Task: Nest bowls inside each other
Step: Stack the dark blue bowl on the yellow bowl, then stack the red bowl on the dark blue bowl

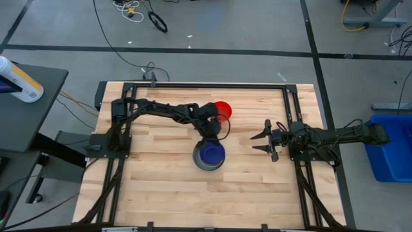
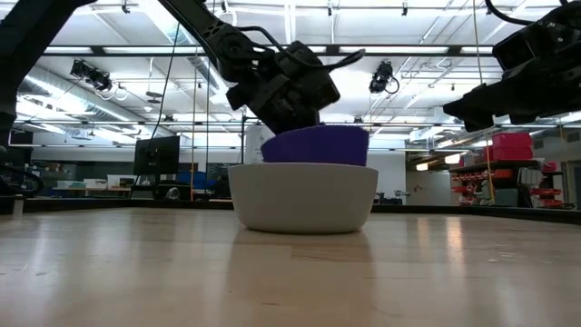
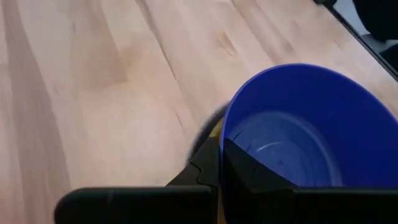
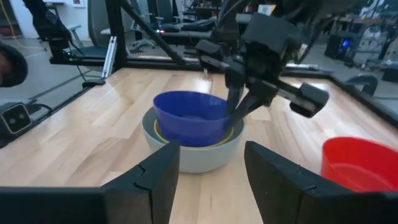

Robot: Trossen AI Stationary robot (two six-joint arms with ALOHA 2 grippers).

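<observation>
A grey bowl (image 1: 209,165) stands on the table's middle, and a yellow rim (image 4: 160,133) shows inside it. A dark blue bowl (image 4: 189,115) sits tilted in the grey bowl (image 2: 304,195), its top sticking out above the grey rim. My left gripper (image 1: 210,138) is shut on the dark blue bowl's far rim. A red bowl (image 1: 223,110) rests upright on the wood just beyond the left gripper. My right gripper (image 1: 262,140) hangs open at the table's right, pointing level at the bowls, with nothing between its fingers. My left gripper pinches the dark blue bowl's wall at its rim (image 3: 225,134), one finger (image 3: 255,177) inside the bowl and one (image 3: 200,167) outside. The fingers slant down from the table's far left side. The bowl is tilted, its lower part inside the grey bowl.
Black frame rails (image 1: 206,86) run along the table's far, left and right sides. Bare wood (image 1: 161,187) lies toward the near edge. A blue bin (image 1: 389,145) stands off the table to the right.
</observation>
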